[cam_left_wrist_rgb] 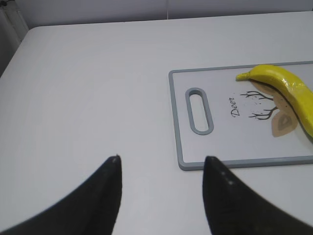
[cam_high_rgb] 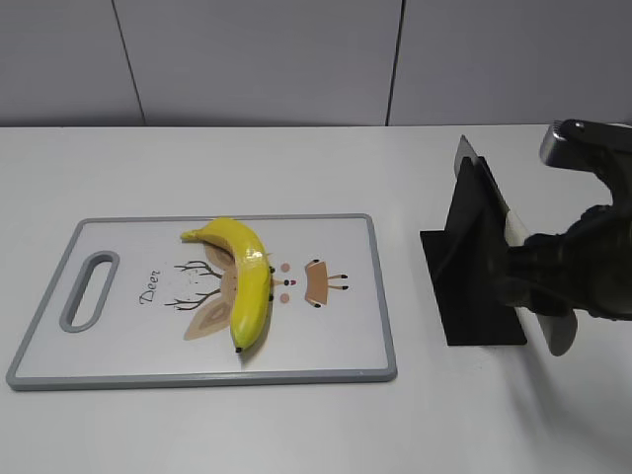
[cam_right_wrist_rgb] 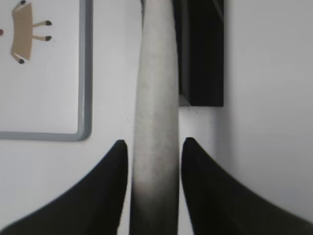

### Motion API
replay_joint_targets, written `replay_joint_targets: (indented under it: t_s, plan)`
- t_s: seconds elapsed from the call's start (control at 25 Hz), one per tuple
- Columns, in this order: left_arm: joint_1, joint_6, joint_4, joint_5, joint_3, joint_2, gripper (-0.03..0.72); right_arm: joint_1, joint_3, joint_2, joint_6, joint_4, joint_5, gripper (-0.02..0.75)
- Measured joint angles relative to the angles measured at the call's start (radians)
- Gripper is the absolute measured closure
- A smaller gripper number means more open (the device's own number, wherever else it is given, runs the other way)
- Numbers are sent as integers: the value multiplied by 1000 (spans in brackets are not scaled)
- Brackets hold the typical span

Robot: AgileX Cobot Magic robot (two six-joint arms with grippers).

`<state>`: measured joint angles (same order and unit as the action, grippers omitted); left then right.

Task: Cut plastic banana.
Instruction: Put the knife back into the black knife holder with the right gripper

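The plastic banana [cam_high_rgb: 247, 278] is glossy yellow and curved and lies on the white cutting board [cam_high_rgb: 336, 336], near its middle. It also shows in the left wrist view [cam_left_wrist_rgb: 288, 90]. A knife with a grey handle [cam_right_wrist_rgb: 155, 88] rests in a black stand [cam_high_rgb: 474, 267]. My right gripper [cam_right_wrist_rgb: 154, 147] straddles the handle, with a thin gap showing on each side of it. In the exterior view it [cam_high_rgb: 553, 291] is at the stand's right. My left gripper [cam_left_wrist_rgb: 161, 159] is open and empty over bare table, left of the board's handle slot [cam_left_wrist_rgb: 200, 110].
The grey-rimmed board [cam_left_wrist_rgb: 215, 88] has a deer drawing and its corner shows in the right wrist view [cam_right_wrist_rgb: 85, 98]. The stand [cam_right_wrist_rgb: 203, 49] sits on the white table to the right of the board. A grey wall runs behind the table.
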<state>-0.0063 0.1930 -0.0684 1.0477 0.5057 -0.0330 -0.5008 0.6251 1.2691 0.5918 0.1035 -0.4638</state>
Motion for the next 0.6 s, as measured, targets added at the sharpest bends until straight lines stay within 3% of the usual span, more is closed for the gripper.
replay_joint_targets:
  t_s: [0.2, 0.32, 0.6]
  plan:
    - [0, 0, 0, 0, 0, 0, 180, 0, 35, 0, -21, 1, 33, 111]
    - [0, 0, 0, 0, 0, 0, 180, 0, 64, -19, -32, 3, -4, 62]
    - [0, 0, 0, 0, 0, 0, 181, 0, 77, -169, -186, 3, -68, 60]
